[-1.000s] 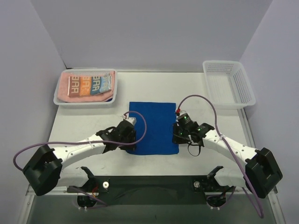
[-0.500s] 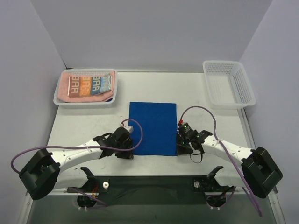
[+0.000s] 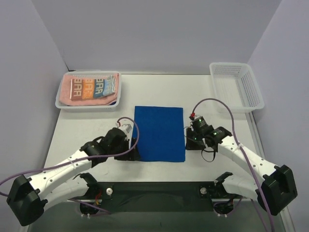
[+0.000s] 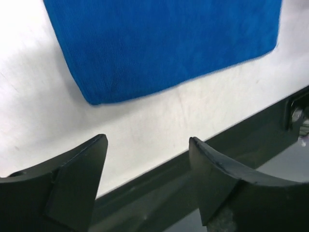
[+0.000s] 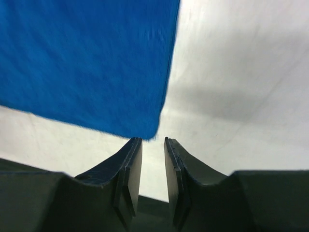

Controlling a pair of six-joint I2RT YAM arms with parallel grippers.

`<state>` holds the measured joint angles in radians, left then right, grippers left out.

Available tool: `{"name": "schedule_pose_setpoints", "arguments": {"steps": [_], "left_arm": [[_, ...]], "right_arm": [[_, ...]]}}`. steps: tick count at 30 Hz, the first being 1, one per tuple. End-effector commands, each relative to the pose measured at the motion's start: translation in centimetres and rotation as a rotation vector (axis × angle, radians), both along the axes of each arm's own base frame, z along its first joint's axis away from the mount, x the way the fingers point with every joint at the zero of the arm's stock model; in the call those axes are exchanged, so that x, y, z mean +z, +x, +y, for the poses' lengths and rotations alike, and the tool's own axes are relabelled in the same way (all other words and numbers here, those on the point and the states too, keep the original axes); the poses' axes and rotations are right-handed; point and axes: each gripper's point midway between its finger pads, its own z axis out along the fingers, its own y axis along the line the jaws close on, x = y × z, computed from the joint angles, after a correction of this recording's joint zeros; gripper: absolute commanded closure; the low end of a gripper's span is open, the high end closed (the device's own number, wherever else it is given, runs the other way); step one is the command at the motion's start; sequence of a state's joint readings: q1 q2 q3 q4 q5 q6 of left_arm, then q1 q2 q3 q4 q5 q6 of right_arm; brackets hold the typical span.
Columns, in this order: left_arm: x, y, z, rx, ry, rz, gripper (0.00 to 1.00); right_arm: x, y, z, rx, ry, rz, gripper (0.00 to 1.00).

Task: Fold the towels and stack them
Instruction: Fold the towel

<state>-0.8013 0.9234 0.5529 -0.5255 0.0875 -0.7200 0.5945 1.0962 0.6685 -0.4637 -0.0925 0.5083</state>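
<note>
Beside the blue towel (image 3: 159,134), entries as follows:

Item 1, blue towel: a flat rectangle on the table (image 3: 87,125), plain, with no label or lettering to be seen

Item 2, left gripper (image 4: 147,140): just off the towel's near-left corner, fingers spread wide, nothing held

Item 3, right gripper (image 5: 152,140): just off the towel's near-right corner, fingers drawn almost together with a sliver of table showing between them, nothing held

Change noted: a second ago both grippers sat at the towel's side edges. Both have since let go and backed off sideways, and the cloth lies smooth. Judgement: this fold or smoothing is finished, and the towel likely needs a further fold before it joins the stack

Item 4, left basket (image 3: 89,107): beyond and left of the towel, holding a pink towel (image 3: 65,89) with a white printed towel (image 3: 91,88) folded on top

Item 5, right basket (image 3: 251,96): beyond and right of the towel, white mesh

Writing: orange and blue block letters on the printed towel, only partly legible, roughly "BAR". No brand is readable anywhere
</note>
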Motion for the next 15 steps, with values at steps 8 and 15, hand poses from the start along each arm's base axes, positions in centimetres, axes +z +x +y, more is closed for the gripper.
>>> {"name": "schedule_pose_setpoints", "arguments": {"steps": [8,15], "left_arm": [[7.2,18.6,1.3,0.134,0.046,-0.34,0.18],[6.9,28.1,-1.7,0.142,-0.017,-0.364,0.36]], "right_arm": [[6.4,14.2,-0.2,-0.001,0.175,-0.208,0.69],[8.5,23.2,3.4,-0.078,0.425,-0.323,0.73]]}}
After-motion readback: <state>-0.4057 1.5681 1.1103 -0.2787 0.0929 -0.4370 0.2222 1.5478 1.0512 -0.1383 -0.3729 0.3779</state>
